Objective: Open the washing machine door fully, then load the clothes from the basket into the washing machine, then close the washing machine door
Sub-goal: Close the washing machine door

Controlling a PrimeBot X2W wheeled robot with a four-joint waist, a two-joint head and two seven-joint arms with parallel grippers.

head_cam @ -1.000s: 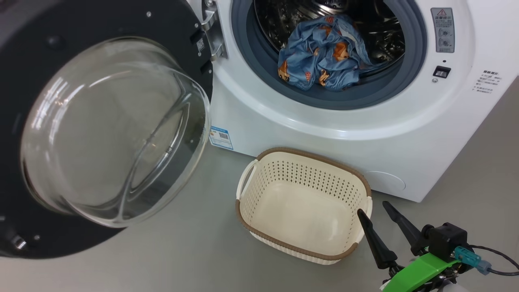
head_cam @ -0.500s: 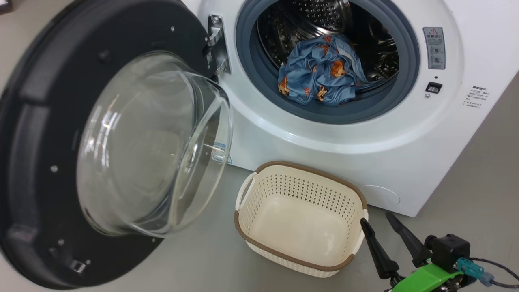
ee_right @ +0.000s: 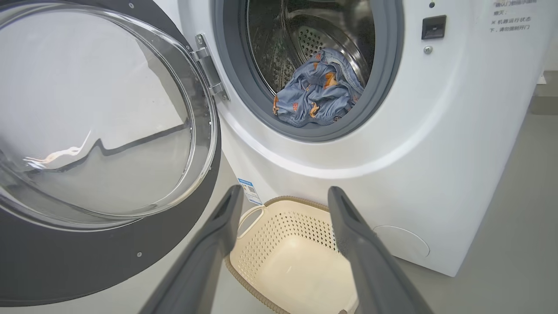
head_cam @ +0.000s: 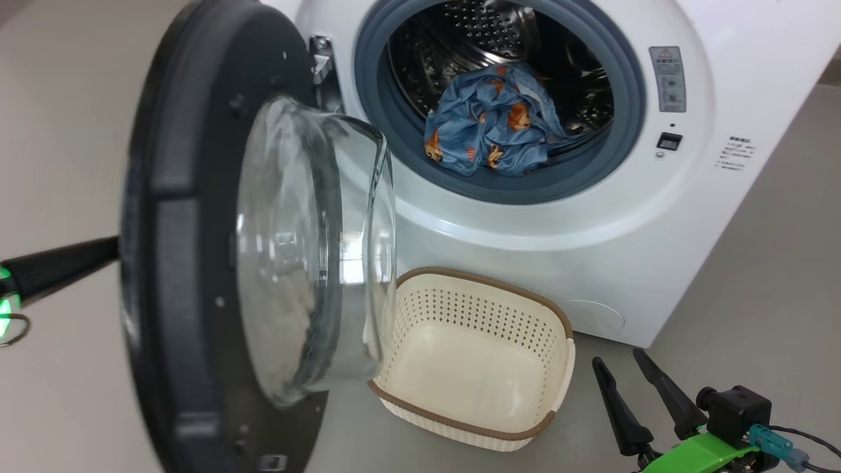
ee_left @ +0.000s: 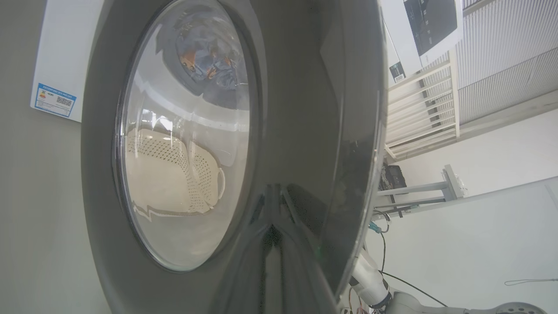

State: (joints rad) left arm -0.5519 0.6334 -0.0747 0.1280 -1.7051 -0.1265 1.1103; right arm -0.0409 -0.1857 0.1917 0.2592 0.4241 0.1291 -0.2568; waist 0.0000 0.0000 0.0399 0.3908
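1. Far left: the left gripper (head_cam: 112, 249), fingers pressed together, tip against the outer face of the washing machine door (head_cam: 190, 197).
2. The door stands part-way open, nearly edge-on to the head camera.
3. The clothes (head_cam: 489, 131) lie bunched low in the washing machine (head_cam: 525, 230) drum.
4. The basket (head_cam: 486, 312) sits on the floor below the opening.
5. The right gripper (head_cam: 617, 358) has its fingers spread and holds nothing, just beside the basket.

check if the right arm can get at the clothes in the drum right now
Probably yes. The right gripper is open beside the basket, the washing machine door stands off to the left, and the right wrist view shows a free line over the basket to the clothes.
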